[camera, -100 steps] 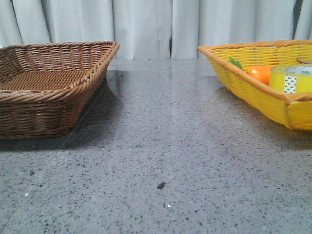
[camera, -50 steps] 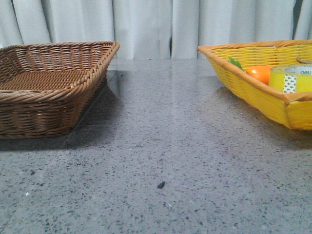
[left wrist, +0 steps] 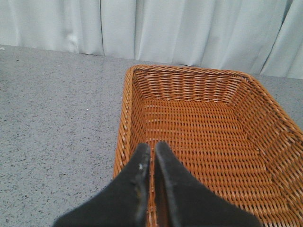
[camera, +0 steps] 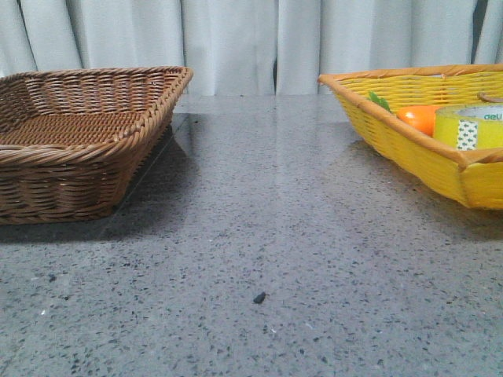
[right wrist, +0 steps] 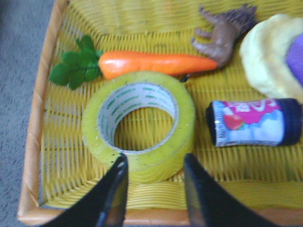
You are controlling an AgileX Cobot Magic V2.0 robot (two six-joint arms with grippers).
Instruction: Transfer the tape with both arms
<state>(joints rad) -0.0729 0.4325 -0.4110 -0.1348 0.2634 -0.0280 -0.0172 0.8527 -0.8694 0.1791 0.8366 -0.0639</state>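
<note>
Right wrist view is showing the tape [right wrist: 138, 126], a wide translucent yellow roll with a white core printed in green, lying flat in the yellow basket [right wrist: 35, 142] with its hole facing up, so its axis is standing vertical. It is sitting just beside the carrot [right wrist: 151, 64], near a labelled bottle [right wrist: 254, 122]. The right gripper [right wrist: 154, 172] is hovering with fingers [right wrist: 116, 189] apart, above and still short of the roll. The left gripper [left wrist: 152, 153] is held back in front of the brown basket [left wrist: 199, 137], fingers together. The bench [camera: 259, 236] is speckled grey stone; pale curtains [camera: 236, 39] are hanging behind.
</note>
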